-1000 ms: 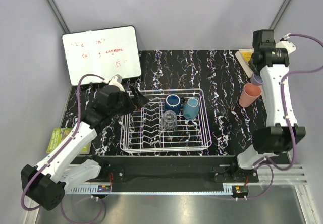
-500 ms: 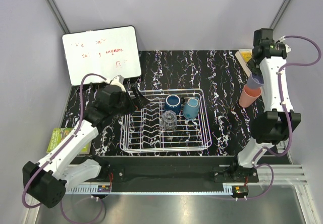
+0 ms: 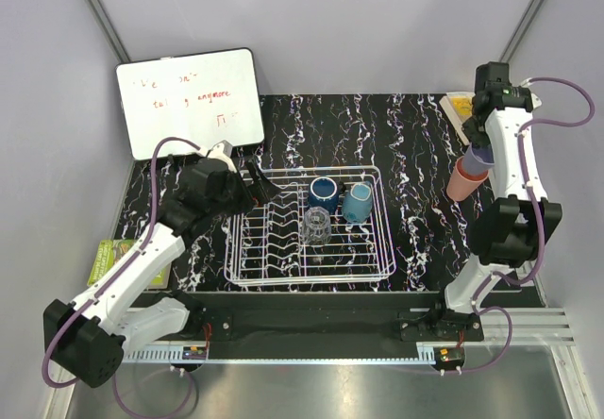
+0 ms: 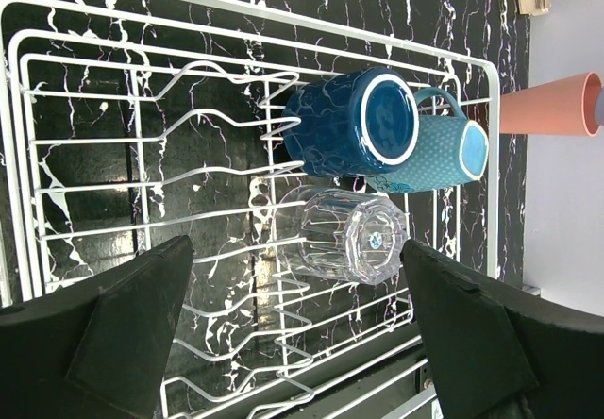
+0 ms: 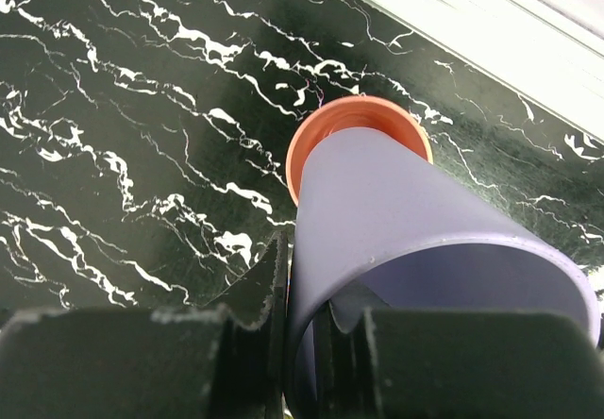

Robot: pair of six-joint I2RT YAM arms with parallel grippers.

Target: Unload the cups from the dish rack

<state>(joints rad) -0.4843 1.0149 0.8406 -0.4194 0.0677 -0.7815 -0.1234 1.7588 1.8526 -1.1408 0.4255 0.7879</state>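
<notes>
Notably, right gripper (image 5: 300, 334) clasped lavender cup (image 5: 406, 221) — base seemingly inside salmon cup (image 5: 326, 126); left gripper (image 4: 297, 325) hung spread above dish rack (image 4: 142, 145).

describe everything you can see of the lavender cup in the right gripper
The lavender cup is a plain, smooth, matte tumbler without a handle, plastic by its look. The right gripper is shut on its rim, one finger outside the wall, one inside. It hangs tilted, open end toward the wrist, base at the mouth of the upright salmon cup on the marbled table. Whether the cups touch cannot be told.
</notes>
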